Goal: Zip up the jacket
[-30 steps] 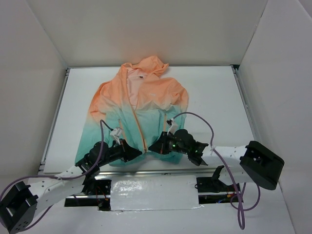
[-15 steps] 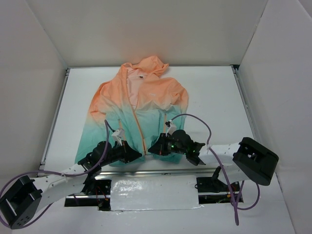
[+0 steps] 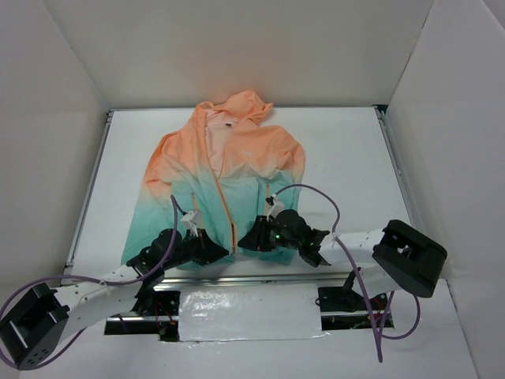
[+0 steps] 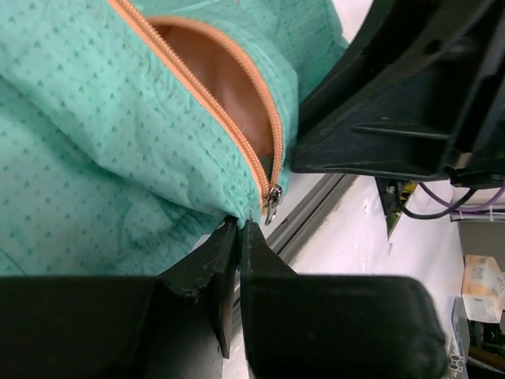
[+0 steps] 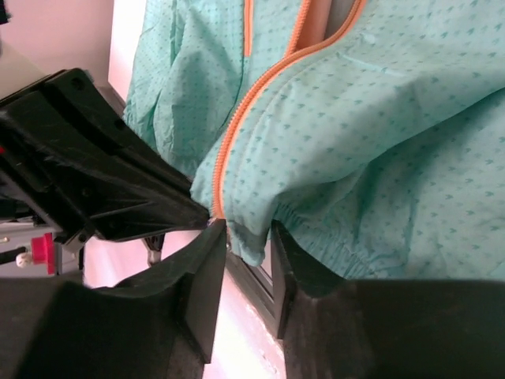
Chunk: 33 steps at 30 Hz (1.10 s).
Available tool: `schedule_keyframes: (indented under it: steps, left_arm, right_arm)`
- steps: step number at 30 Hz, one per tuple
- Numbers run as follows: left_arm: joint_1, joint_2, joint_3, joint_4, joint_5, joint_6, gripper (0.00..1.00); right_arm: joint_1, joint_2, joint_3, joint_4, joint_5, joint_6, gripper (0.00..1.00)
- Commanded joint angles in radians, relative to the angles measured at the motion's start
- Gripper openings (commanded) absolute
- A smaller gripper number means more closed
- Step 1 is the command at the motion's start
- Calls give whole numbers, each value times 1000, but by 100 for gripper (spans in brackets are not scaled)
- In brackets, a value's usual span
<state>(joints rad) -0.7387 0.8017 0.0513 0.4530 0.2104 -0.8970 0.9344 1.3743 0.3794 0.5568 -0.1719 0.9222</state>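
Jacket (image 3: 225, 178) hem at near table (image 3: 351, 170) edge

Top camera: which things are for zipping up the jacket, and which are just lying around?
For the job: jacket, orange zipper, zipper pull, left fingers, right fingers.
Just there: purple cables, silvery patch, table.

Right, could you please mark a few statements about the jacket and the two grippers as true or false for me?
The thin peach-to-teal hooded jacket lies with its hood far from the arms: true.
Its orange front zipper is closed up to the collar: false, it gapes, with the metal slider down at the hem.
The left gripper is shut on the hem: true.
The right gripper is clamped tight: false, its fingers stand apart around the hem.
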Motion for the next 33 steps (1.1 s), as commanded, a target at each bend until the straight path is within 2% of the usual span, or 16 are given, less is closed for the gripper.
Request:
schedule_keyframes:
  steps: [1,6,8,15,19,25,29,33]
  left_arm:
    - [-7,16,-62,23,-14,-14,0]
    - [-7,43,-32,45,6,-5,0]
    - [-7,57,-28,61,17,-2,0]
    - [-10,91,-11,93,32,-6,0]
    - [-10,90,-14,111,37,-14,0]
    - [-10,93,-13,139,49,-25,0]
    - [-14,90,-14,151,50,-29,0]
    - [-18,93,-4,153,61,-26,0]
  right_arm:
    - [14,-47,21,-9,0,-17,37]
    - [21,-173,-16,-57,26,-13,52]
    - [26,-193,-17,-80,37,-14,54]
    - [90,-185,-40,-89,34,41,55]
    - [136,-161,-73,-46,60,153,55]
    - [251,-77,-82,32,178,311,55]
    - [277,-26,-100,152,261,401,55]
    - [294,14,-62,154,322,432,55]
